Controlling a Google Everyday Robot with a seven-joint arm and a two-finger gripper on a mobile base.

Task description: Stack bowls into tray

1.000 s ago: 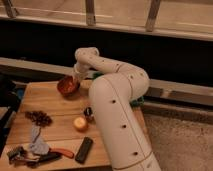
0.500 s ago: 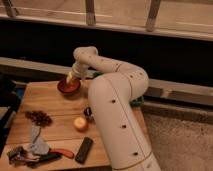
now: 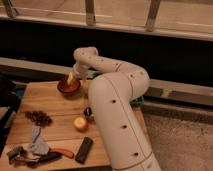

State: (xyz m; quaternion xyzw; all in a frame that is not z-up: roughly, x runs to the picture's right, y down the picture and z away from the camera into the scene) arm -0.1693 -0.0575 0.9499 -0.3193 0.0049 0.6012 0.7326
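Claw (image 3: 71,79), jaws apart, over orange-red bowl (image 3: 68,87) on wooden table (image 3: 55,107) beside dark wall (image 3: 170,55).

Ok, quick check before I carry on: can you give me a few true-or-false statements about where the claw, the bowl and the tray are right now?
1. The claw is at the orange-red bowl, near the far edge of the wooden table. True.
2. The orange-red bowl is inside the green tray. False: the bowl is at the table's far edge, outside the tray, which shows only partly behind the arm.
3. A black rectangular object lies near the table's front edge. True.
4. The yellow round item sits in the bowl. False: it rests on the table, apart from the bowl, next to the arm.
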